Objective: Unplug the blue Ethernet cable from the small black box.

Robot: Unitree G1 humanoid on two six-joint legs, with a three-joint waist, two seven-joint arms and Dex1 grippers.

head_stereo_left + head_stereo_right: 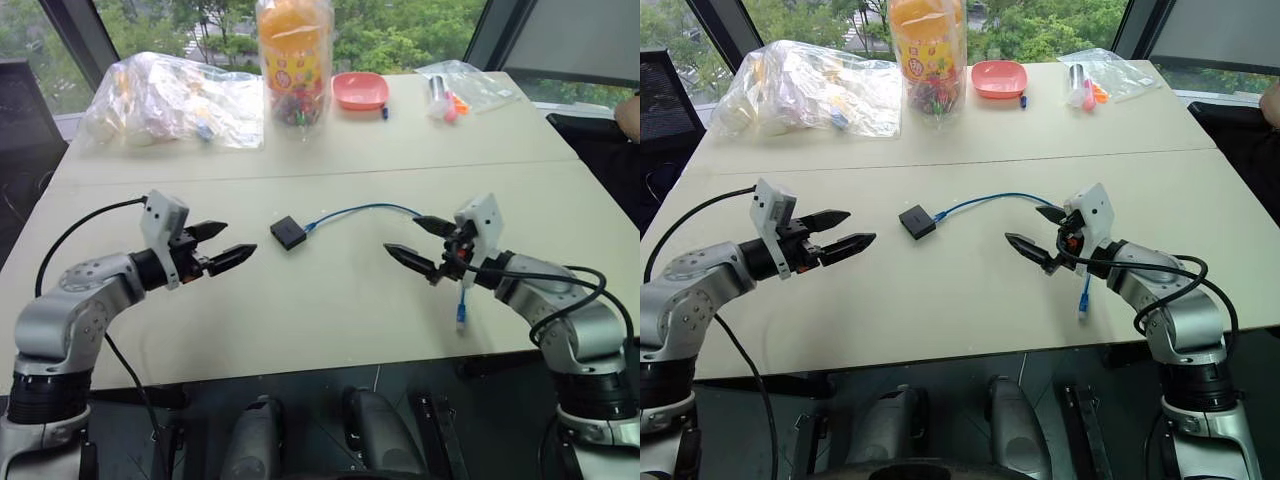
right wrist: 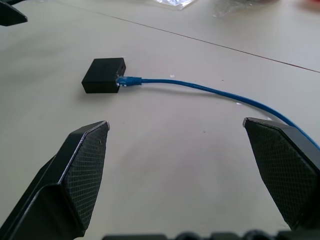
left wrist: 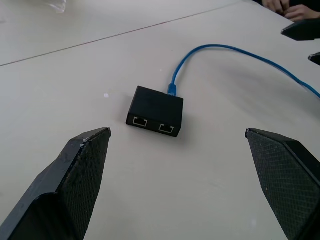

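Observation:
The small black box [image 1: 288,233] lies flat on the table between my two grippers. The blue Ethernet cable [image 1: 362,211] is plugged into the box's right side, arcs right past my right gripper, and ends in a loose plug [image 1: 461,318] near the table's front edge. My left gripper [image 1: 220,245] hovers open left of the box, pointing at it. My right gripper [image 1: 418,243] hovers open to the right, pointing back at the box. The left wrist view shows the box [image 3: 155,111] with two empty ports facing me; the right wrist view shows the plug seated in the box [image 2: 104,75].
At the table's far side stand a clear bag of items [image 1: 170,100], a tall plastic jar [image 1: 294,62], a pink bowl [image 1: 360,90] and a small bag [image 1: 462,85]. A seam [image 1: 300,172] runs across the table behind the box.

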